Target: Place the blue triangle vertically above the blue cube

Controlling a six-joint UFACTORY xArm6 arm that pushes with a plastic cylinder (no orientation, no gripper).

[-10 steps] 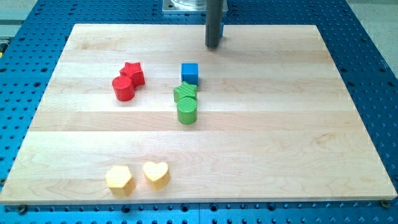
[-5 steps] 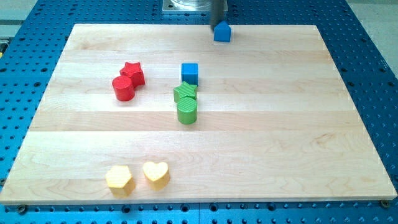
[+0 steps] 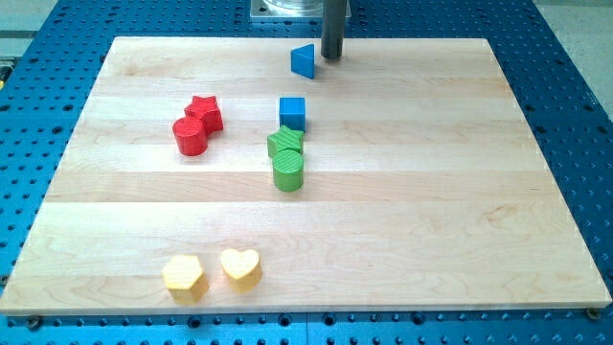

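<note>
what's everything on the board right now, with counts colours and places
blue triangle: 1, blue, near the view's top edge, above the cube
blue cube: 1, blue, upper middle
green blocks: 2, green, star and cylinder, touching, just below the cube
red blocks: 2, red, star and cylinder, touching, upper left
yellow blocks: 2, yellow, hexagon and heart, bottom left
board: 1, pale wood
my tip: 1, dark rod, just right of the triangle

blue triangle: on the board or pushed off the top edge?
On the board. The blue triangle sits inside the board's top edge, above the blue cube, my tip beside it.
</note>
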